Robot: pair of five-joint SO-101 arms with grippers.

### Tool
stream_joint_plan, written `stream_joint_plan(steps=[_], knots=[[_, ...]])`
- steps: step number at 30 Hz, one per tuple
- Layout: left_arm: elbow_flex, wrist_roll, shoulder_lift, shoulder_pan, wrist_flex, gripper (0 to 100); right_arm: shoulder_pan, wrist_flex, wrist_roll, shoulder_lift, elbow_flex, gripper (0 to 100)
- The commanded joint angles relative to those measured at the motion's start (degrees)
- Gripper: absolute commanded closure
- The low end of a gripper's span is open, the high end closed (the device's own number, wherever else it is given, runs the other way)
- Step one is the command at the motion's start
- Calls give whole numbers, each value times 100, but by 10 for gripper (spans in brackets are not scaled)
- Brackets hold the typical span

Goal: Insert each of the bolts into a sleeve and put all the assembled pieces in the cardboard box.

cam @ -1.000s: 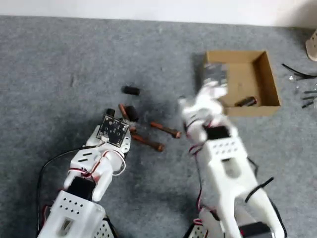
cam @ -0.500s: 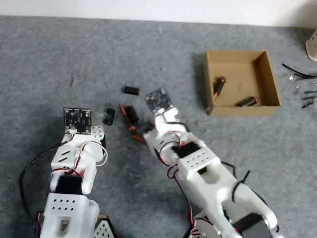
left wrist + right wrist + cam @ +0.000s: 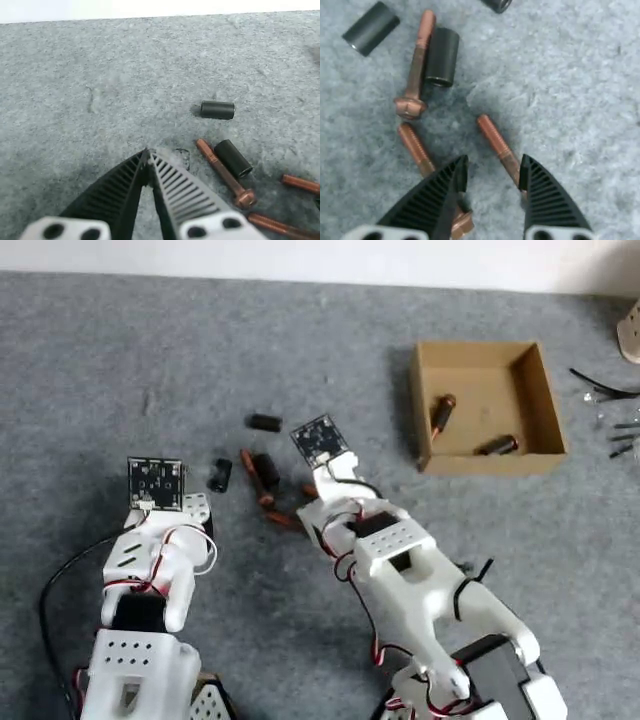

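1. Left arm (image 3: 150, 580) is nearest, low on the left side. Left gripper (image 3: 148, 154) has its fingers pressed together on nothing, tips well above the desk (image 3: 120, 350).
2. Right arm (image 3: 400, 560) angles in toward the loose parts. Right gripper (image 3: 493, 162) has its fingers spread and empty, and the nearest bolt (image 3: 496, 140) lies in the gap between the tips (contact with a finger: cannot tell).
3. Second bolt (image 3: 417, 145) runs under the other finger.
4. Third bolt (image 3: 415, 65) lies beyond it, right beside the middle sleeve (image 3: 441, 56).
5. Side sleeve (image 3: 220, 475) lies alone just to the right of the left arm's camera board (image 3: 156, 483).
6. Far sleeve (image 3: 264, 423) lies apart, beyond the pile.
7. Cardboard box (image 3: 480, 464) sits farther off to the right, holding two assembled pieces (image 3: 442, 413) that lie apart from each other.
8. Writing: the marks on the camera boards are too small to read.
9. Surface: the desk has a grey felt-like cover. A white wall strip (image 3: 300, 258) runs along the far edge, and black cables (image 3: 610, 410) lie at the right edge.
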Motion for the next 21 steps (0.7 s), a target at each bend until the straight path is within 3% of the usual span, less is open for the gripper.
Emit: stream_joint_plan(steps=[1, 6, 14, 21], knots=[[-312, 44, -84, -75, -246, 989, -101, -136, -53, -66, -224, 849], [-312, 62, -84, -259, -290, 989, -690, -136, -914, 92, -725, 850], [-277, 62, -75, -233, -290, 989, -831, -110, -756, 1622, -2299, 850], [-277, 62, -75, -233, -299, 989, -796, 884, -765, 2844, -3837, 850]])
